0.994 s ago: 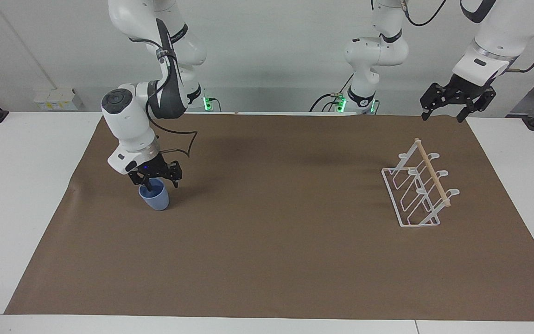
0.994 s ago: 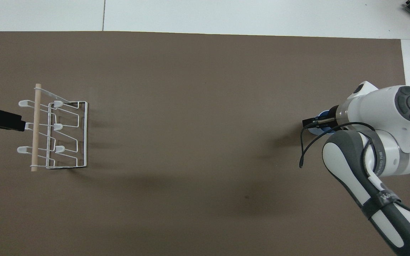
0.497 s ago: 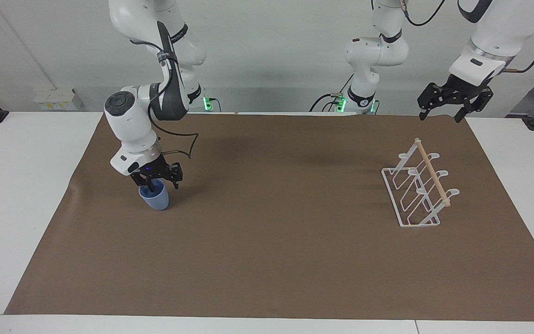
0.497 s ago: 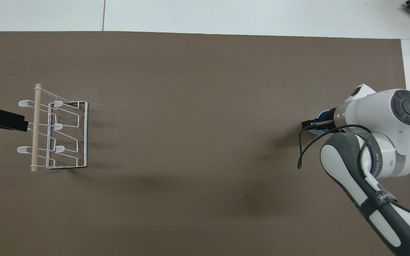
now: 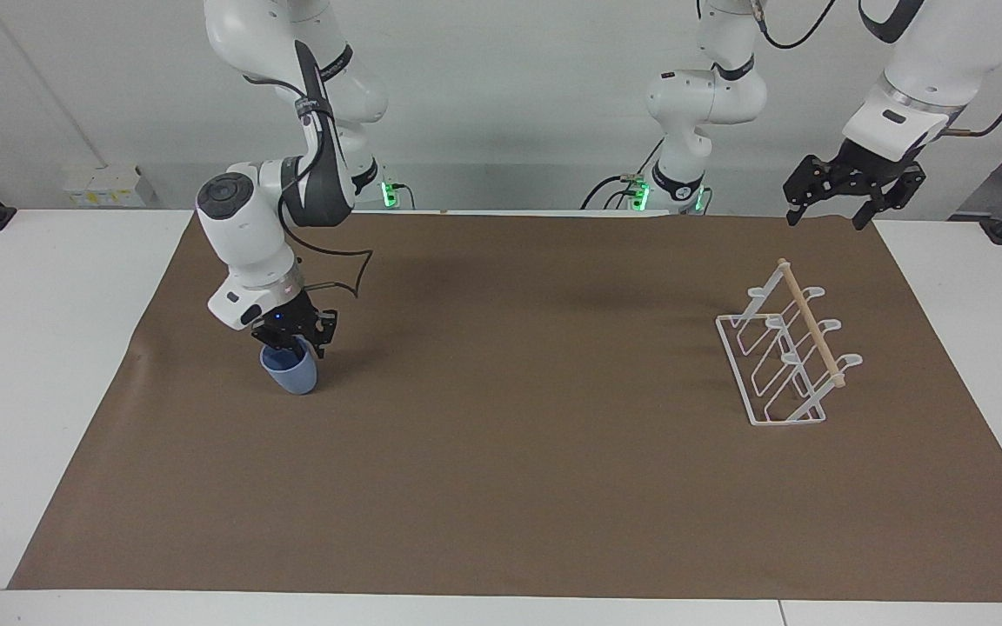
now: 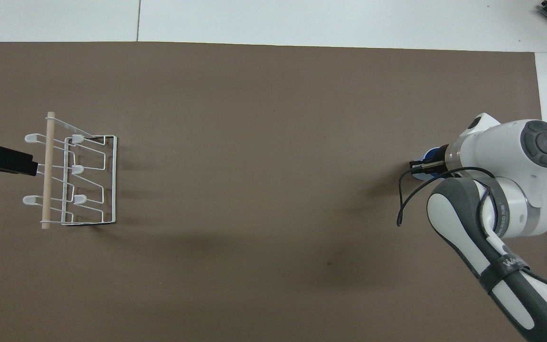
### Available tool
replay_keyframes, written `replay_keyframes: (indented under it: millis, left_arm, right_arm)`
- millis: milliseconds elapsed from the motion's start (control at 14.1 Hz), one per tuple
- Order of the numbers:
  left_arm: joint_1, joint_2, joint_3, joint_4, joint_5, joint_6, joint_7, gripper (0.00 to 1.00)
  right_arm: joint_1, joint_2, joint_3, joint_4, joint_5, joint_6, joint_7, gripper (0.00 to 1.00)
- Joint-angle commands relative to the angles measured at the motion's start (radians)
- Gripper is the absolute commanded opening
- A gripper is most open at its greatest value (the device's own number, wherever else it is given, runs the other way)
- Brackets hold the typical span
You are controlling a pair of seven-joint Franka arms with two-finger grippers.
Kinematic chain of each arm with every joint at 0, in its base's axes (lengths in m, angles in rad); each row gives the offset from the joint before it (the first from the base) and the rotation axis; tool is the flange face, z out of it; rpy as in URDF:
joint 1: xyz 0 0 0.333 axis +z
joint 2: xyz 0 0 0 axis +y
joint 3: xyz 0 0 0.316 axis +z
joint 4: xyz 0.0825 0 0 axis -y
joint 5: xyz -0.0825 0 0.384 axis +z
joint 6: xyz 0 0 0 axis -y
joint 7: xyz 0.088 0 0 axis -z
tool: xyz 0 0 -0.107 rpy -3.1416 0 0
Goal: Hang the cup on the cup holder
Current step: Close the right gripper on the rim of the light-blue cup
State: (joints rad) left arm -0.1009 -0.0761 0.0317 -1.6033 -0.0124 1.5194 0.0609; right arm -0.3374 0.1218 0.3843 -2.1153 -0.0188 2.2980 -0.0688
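The light-blue cup stands upright on the brown mat toward the right arm's end of the table; in the overhead view only a sliver of the cup shows past the arm. My right gripper comes down onto its rim, jaws drawn in on the rim wall, closing on the cup. The white wire cup holder with its wooden dowel stands toward the left arm's end, and nothing hangs on the cup holder. My left gripper hangs open in the air over the mat's edge beside the holder, nothing in it.
A brown mat covers most of the white table. The right arm's cable loops out over the mat beside the cup. The right arm's wrist covers the cup from above.
The right gripper's jaws have drawn together on the cup's rim. The cup stands where it was. The left gripper barely moved.
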Motion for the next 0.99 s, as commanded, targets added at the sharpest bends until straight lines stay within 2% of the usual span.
replay_keyframes:
  millis: [0,213,923]
  left_arm:
    - [-0.017,-0.016,0.008,-0.021,0.014,0.013,-0.009,1.00]
    - [-0.023,-0.017,0.008,-0.023,0.014,0.013,-0.009,1.00]
    - [-0.020,-0.017,0.010,-0.023,0.012,0.012,-0.003,1.00]
  right_arm:
    - [-0.020,0.004,0.011,-0.006,-0.023,0.021,0.009,0.11]
    - [-0.020,0.004,0.010,-0.006,-0.023,0.021,0.011,0.00]
    - [-0.026,0.005,0.008,-0.005,-0.023,0.021,0.012,0.00]
